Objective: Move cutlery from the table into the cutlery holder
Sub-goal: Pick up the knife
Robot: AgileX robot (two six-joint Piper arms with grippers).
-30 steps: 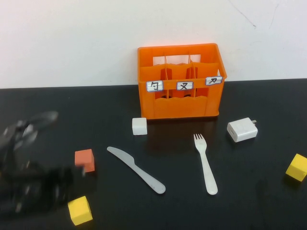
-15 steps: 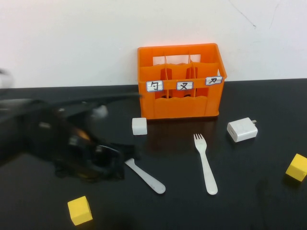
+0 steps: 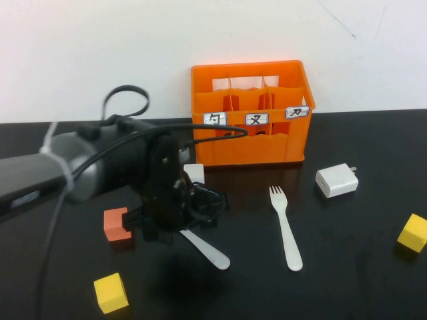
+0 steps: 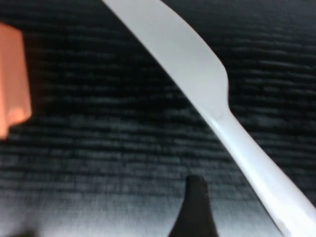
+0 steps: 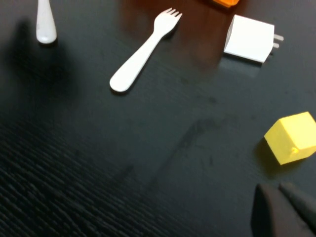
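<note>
The white knife (image 3: 211, 253) lies on the black table (image 3: 360, 280); only its handle end shows in the high view, the rest is under my left arm. My left gripper (image 3: 179, 223) points down right over the knife's blade. In the left wrist view the knife (image 4: 197, 79) fills the frame close up, with one dark fingertip (image 4: 196, 207) beside its handle, apart from it; the gripper looks open. The white fork (image 3: 285, 230) lies right of the knife, tines toward the orange cutlery holder (image 3: 250, 143). My right gripper (image 5: 284, 207) is out of the high view, shut and empty above the table near a yellow cube (image 5: 291, 137).
An orange cube (image 3: 117, 225) sits just left of my left gripper. A small white cube (image 3: 194, 172) stands behind it. A white charger block (image 3: 337, 180) lies right of the fork. Yellow cubes sit at the front left (image 3: 111, 293) and the far right (image 3: 413, 233).
My left arm has swung in from the left edge and now stands over the knife's blade. The knife, fork and holder have not moved.
</note>
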